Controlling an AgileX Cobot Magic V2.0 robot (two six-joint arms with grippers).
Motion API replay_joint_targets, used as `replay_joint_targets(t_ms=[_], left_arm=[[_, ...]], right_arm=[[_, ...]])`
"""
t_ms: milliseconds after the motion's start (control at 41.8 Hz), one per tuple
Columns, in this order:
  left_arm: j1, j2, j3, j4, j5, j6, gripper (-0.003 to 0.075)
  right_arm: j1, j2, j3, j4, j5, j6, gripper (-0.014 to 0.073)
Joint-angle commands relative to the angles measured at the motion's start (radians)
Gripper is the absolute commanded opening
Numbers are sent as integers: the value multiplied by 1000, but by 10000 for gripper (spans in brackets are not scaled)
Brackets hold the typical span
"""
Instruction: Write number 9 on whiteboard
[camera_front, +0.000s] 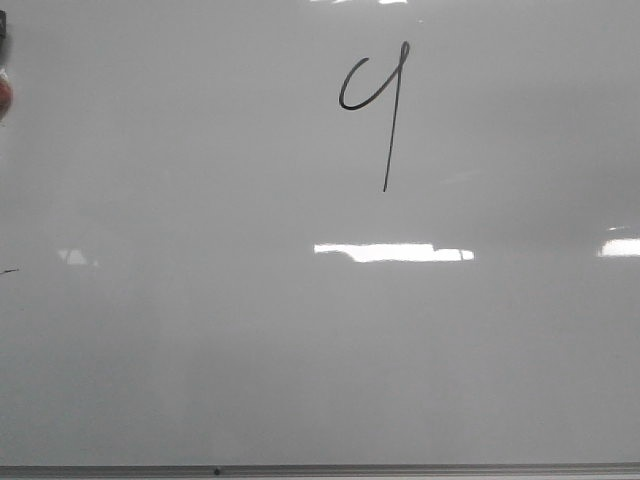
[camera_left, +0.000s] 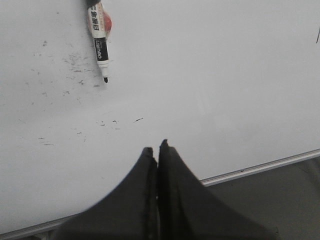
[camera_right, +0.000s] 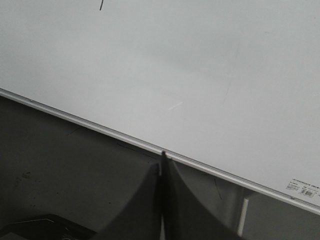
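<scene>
number 9 (camera_front: 380, 105) on whiteboard (camera_front: 320, 350)

Left gripper (camera_left: 158, 146) and right gripper (camera_right: 163, 159): jaws pressed together, empty

Thin black number 9 (camera_front: 385, 105), glossy pale grey-white whiteboard (camera_front: 200, 350)

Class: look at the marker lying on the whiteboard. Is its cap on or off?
Off. The marker lies on the whiteboard with its dark writing tip bare and exposed.
</scene>
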Motion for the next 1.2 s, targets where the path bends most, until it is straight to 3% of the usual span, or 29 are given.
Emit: replay_joint_targets(t_ms=[0,215,431,718,885,1173], left_arm=[[0,-14,-18,17,-97,1,-19],[148,-143,94,25,-225,1,-19],[290,-322,368,23,-546,1,-19],[316,-512,673,17,-827,1,-19],[316,-546,738,17,-907,1,-19],[316,-567,736,17,-891,1,-19]], right_arm=[[-8,5,-20,-11,-69,-2,-68],[-8,5,-20,-11,-69,-2,-68],[-8,5,-20,-11,-69,-2,-68],[-8,5,-20,-11,-69,-2,-68],[-8,5,-20,-11,-69,-2,-68],[-8,5,-20,-11,-69,-2,-68]])
